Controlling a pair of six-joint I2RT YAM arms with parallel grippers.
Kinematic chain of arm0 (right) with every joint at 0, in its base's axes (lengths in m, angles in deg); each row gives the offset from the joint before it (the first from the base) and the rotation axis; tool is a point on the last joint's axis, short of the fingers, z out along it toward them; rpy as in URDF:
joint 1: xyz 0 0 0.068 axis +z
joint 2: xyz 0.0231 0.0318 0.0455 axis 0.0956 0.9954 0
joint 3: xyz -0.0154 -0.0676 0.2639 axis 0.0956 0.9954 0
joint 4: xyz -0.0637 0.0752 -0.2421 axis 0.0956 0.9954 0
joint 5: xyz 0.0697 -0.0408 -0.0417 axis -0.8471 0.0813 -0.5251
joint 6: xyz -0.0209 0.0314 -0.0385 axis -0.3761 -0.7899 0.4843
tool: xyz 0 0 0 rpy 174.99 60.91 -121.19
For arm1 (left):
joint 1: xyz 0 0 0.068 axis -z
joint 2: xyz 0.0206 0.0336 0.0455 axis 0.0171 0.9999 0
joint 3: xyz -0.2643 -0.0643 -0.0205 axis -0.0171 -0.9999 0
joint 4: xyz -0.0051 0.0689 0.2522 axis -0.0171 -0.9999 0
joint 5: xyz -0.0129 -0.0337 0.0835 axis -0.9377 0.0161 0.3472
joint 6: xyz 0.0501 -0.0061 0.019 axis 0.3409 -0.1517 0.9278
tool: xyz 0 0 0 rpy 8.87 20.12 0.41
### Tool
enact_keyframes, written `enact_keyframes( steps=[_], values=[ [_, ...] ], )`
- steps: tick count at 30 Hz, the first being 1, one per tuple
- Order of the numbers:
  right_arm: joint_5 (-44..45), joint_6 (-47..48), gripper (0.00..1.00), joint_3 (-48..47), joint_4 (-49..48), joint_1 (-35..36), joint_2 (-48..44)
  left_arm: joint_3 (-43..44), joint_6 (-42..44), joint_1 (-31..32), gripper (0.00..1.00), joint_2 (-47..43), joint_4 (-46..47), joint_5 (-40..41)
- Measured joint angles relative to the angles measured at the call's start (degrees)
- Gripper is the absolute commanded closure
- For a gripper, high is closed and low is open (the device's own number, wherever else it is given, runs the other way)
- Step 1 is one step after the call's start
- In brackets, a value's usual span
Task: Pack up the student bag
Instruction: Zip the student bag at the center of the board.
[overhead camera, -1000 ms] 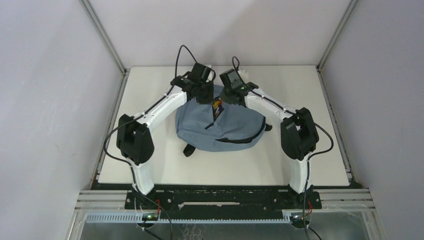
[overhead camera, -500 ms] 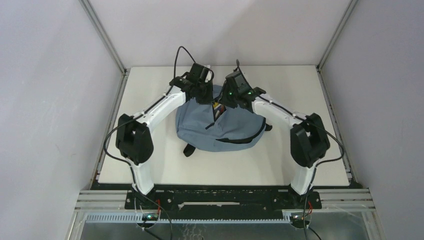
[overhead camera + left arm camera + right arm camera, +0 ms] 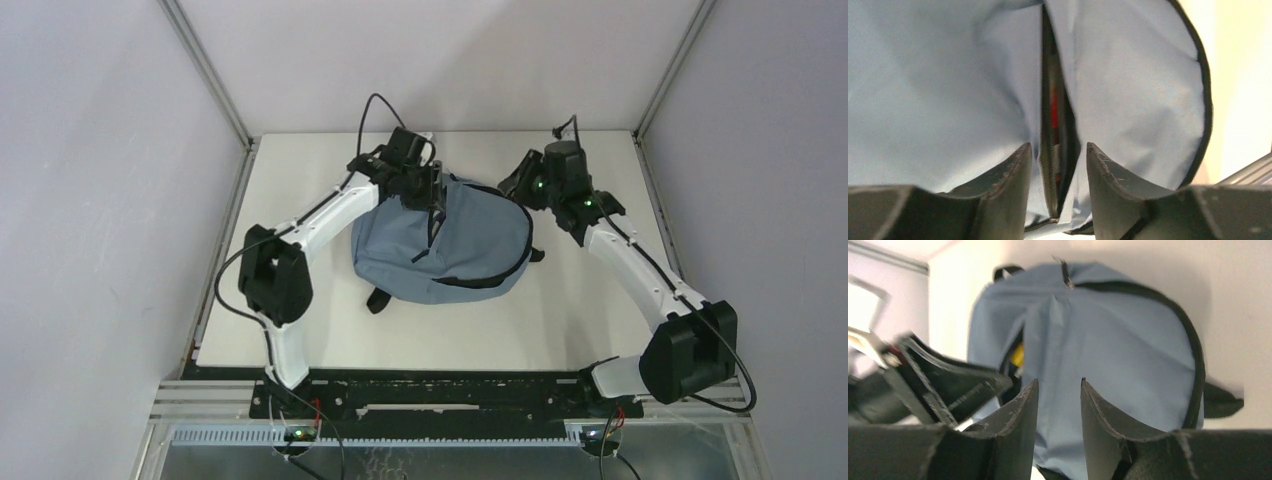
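The grey-blue student bag point(image 3: 440, 245) lies flat in the middle of the table, rounded top toward the back. Its main zipper slit point(image 3: 1054, 125) gapes narrowly, with something red showing inside; a yellow item point(image 3: 1018, 355) peeks out in the right wrist view. My left gripper point(image 3: 432, 198) hovers at the far end of the slit, open, its fingers point(image 3: 1018, 165) on either side of the zipper and holding nothing. My right gripper point(image 3: 510, 186) hangs off the bag's far right edge, open and empty, looking back at the bag point(image 3: 1108, 340).
Black straps point(image 3: 377, 299) stick out at the bag's near left, and another point(image 3: 1223, 401) at its right side. The white table point(image 3: 300, 330) ends at metal frame posts and grey walls on three sides.
My right arm has swung away from the bag's opening toward the back right. The left gripper has opened and let go of the fabric, and the opening has sagged narrower.
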Motion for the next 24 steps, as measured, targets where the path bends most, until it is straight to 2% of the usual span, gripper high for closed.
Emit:
enact_keyframes(
  steps=[1,4,6,8,11,14,16,19,24],
  values=[
    [-0.4,0.4,0.57,1.4,0.0,0.2,-0.1,1.6,0.2,0.3,0.37,1.2,-0.6,-0.5],
    [-1.5,0.9,0.59,5.5,1.1,1.4,0.9,10.1,2.2,1.5,0.36,6.7,-4.0,-1.6],
    [-2.0,1.0,0.60,6.8,2.4,2.3,2.2,15.9,3.8,3.0,0.38,9.8,-7.4,-0.7],
    [-2.7,1.1,0.63,7.3,3.3,2.9,3.3,17.6,5.0,4.6,0.42,10.2,-9.5,1.2],
    [-3.2,1.4,0.77,7.3,3.3,3.7,3.4,14.1,5.9,6.4,0.66,6.6,-9.5,3.9],
    [-3.5,1.6,0.86,7.3,2.8,4.7,3.3,2.6,6.2,7.1,0.71,-3.4,-7.9,6.9],
    [-3.6,1.7,0.88,7.3,2.8,5.4,3.3,-4.4,6.3,6.8,0.65,-10.4,-6.6,7.7],
    [-3.9,1.6,0.88,7.3,2.7,7.1,3.3,-14.2,7.5,6.6,0.38,-19.6,-3.6,7.5],
    [-5.8,1.3,0.83,7.3,1.9,9.2,4.6,-26.1,10.3,7.4,0.34,-24.9,1.9,5.8]
  ],
)
